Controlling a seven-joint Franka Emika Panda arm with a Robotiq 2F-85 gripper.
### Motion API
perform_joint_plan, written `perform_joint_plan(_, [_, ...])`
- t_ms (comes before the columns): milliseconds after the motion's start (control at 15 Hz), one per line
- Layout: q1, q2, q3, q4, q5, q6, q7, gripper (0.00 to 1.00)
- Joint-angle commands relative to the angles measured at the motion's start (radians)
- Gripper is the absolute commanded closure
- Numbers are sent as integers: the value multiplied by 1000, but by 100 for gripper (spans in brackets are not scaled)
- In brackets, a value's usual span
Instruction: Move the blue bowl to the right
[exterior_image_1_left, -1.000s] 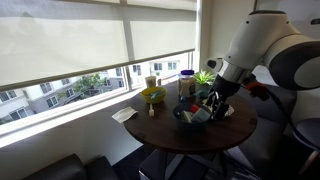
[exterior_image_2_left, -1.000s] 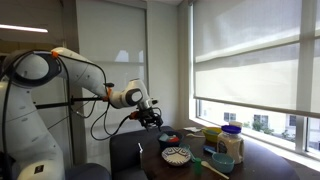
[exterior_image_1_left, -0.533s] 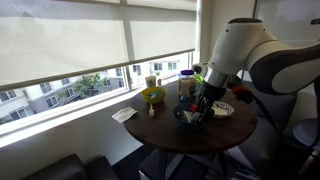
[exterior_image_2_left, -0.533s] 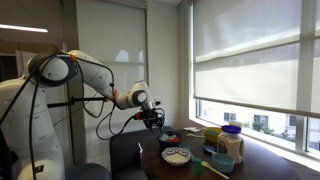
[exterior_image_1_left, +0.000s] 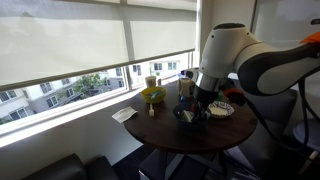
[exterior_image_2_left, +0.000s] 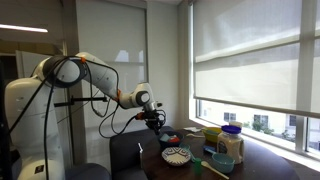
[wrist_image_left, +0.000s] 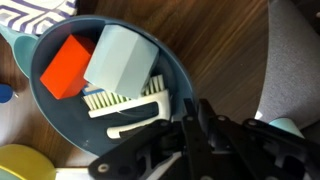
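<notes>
The blue bowl (wrist_image_left: 62, 115) fills the wrist view; it holds a red block (wrist_image_left: 67, 67), a pale teal block (wrist_image_left: 121, 60) and a white brush (wrist_image_left: 126, 101). My gripper (wrist_image_left: 193, 110) is at the bowl's near rim, its two dark fingers drawn together with the rim between them. In an exterior view the bowl (exterior_image_1_left: 187, 117) sits near the middle of the round wooden table (exterior_image_1_left: 205, 137), with the gripper (exterior_image_1_left: 200, 108) down on its edge. From the opposite side, the gripper (exterior_image_2_left: 155, 124) hangs over the blue bowl.
A yellow-green bowl (exterior_image_1_left: 152, 96) and bottles stand toward the window. A patterned whitish plate (exterior_image_1_left: 222, 108) lies beside the blue bowl; it also shows as plate (exterior_image_2_left: 177, 155). A paper napkin (exterior_image_1_left: 124, 115) lies at the table's edge. Jars (exterior_image_2_left: 229, 143) stand by the window.
The jaws went from wide apart to drawn together on the bowl's rim. The arm swung in and leaned lower over the table.
</notes>
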Motion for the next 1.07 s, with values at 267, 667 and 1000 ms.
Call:
perform_joint_plan(267, [8, 61, 4, 74, -74, -94, 68, 46])
perform_joint_plan(667, [10, 97, -1, 96, -176, -115, 145, 57])
perform_joint_plan(1000, [9, 87, -8, 68, -143, -91, 122, 61])
